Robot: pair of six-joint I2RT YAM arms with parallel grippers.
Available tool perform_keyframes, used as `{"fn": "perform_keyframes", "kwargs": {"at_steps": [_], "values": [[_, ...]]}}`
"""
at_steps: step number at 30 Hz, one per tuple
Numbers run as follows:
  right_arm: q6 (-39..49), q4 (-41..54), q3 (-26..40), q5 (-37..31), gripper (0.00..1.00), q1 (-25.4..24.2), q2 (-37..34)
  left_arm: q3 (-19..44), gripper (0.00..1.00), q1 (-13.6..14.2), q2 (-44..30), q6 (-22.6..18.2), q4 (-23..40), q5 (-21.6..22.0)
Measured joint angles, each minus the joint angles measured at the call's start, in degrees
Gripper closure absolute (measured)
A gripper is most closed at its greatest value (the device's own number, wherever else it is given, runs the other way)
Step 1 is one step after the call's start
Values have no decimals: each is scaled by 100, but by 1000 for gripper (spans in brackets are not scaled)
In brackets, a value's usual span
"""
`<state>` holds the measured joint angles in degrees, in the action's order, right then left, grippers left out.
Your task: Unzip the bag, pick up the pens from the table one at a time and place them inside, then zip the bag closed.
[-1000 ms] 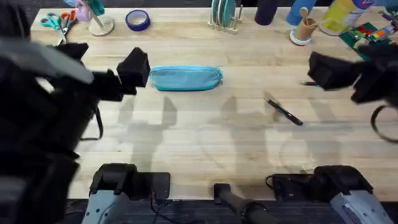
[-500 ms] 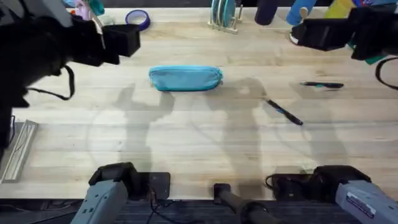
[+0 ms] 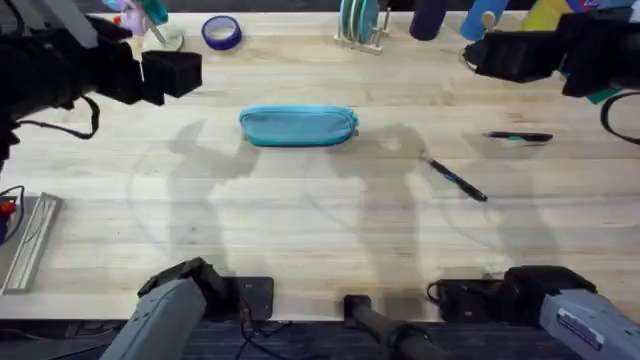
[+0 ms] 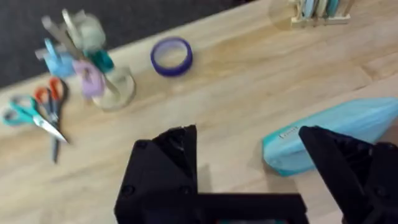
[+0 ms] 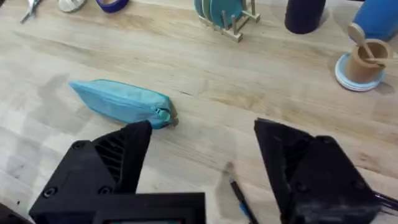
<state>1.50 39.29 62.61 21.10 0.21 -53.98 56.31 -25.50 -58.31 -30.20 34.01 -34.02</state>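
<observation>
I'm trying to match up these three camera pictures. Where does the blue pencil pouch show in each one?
Overhead: the pouch lies left of centre on the table, lengthwise across the view.
Left wrist: one end of it shows at the right edge, partly behind a finger.
Right wrist: it lies left of centre, above the fingers.
Shared landmark: the blue tape roll.

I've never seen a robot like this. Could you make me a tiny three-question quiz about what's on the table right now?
1. True or false: the bag is already holding a pen.
2. How many pens lie loose on the table?
3. Which is open: A) left end effector, B) right end effector, C) both?

Key: 1. False; it lies shut, untouched. 2. Two: one pen, another pen. 3. C.
</observation>
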Motion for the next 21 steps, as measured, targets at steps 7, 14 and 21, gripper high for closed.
{"fn": "perform_keyframes", "kwargs": {"at_steps": [7,14,21], "values": [[-1,0,2,15,6,0,0,0,8,0,-13,-231,50,-328],[0,-4,2,20,6,0,2,0,9,0,-26,-1440,294,-897],[0,-278,2,24,6,0,2,0,8,0,-166,-2761,399,-1402]]}}
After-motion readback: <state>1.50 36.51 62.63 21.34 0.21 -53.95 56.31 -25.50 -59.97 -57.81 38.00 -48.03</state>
